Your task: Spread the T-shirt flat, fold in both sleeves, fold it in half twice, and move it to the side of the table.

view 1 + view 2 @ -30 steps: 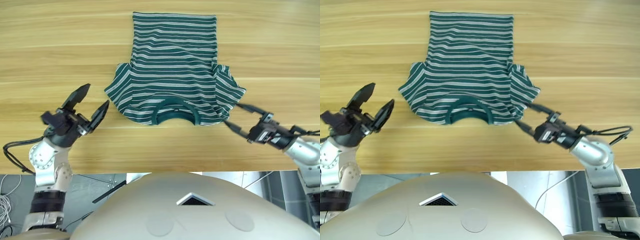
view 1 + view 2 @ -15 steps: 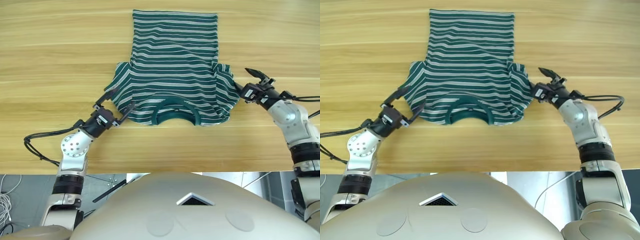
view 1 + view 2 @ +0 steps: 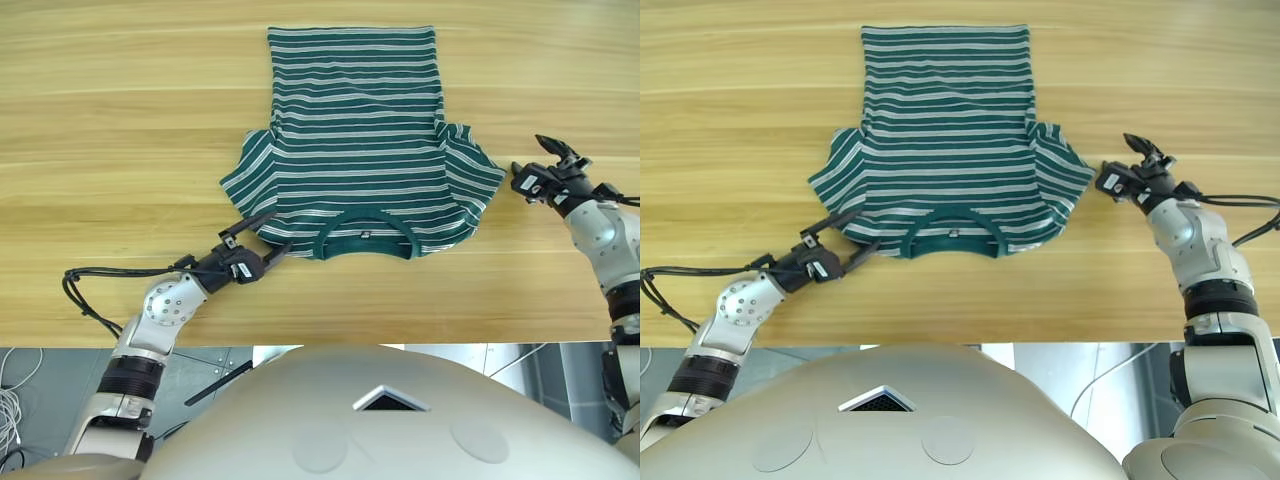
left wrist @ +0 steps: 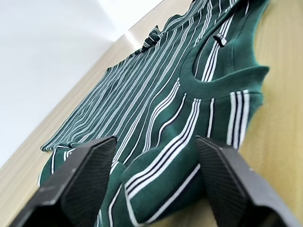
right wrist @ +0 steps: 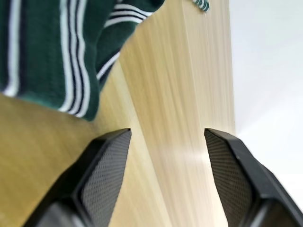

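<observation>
I've tugged the sleeve [image 3: 470,176] toward 3 o'clock; my right gripper [image 3: 527,153] backed off, open and empty. My left gripper [image 3: 281,231], open, now straddles the shirt [image 3: 355,120] at its 7 o'clock shoulder, so spreading looks nearly done.

A light wooden table [image 3: 110,130] with lengthwise grain spans the frame. A green, white-striped T-shirt [image 3: 355,140] lies on it at upper centre, collar toward the lower edge, sleeves out sideways.

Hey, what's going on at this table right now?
A humanoid robot is handling a striped T-shirt that lies on the wooden table, sleeves not yet folded. Its left gripper is open around the shirt's near left corner. Its right gripper is open beside the right sleeve, holding nothing.
</observation>
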